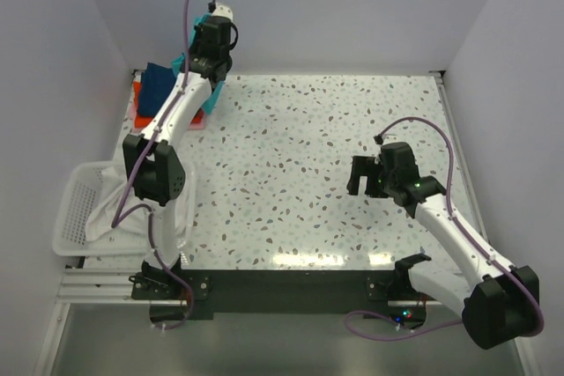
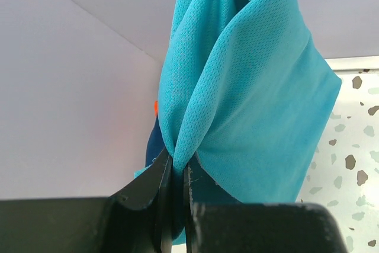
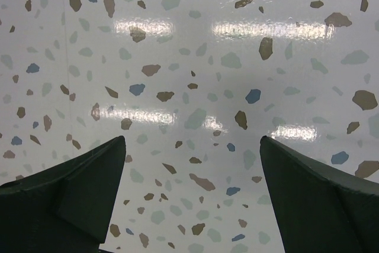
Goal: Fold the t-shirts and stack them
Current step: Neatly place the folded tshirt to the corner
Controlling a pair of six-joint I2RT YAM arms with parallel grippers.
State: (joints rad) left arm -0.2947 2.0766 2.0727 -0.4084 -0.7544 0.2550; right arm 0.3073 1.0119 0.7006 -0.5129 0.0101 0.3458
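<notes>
A teal t-shirt hangs in bunched folds from my left gripper, whose jaws are shut on a pinch of its cloth. From above, that gripper is over the table's back left corner, with the teal t-shirt showing under it. Just left of it lies a stack of folded t-shirts: navy blue above orange-red, with a pink edge showing beside the arm. My right gripper hovers open over bare table at the right, and its fingers hold nothing.
A white slatted basket stands on the table's front left corner beside the left arm's base. The speckled table is enclosed by pale walls at the back and on both sides.
</notes>
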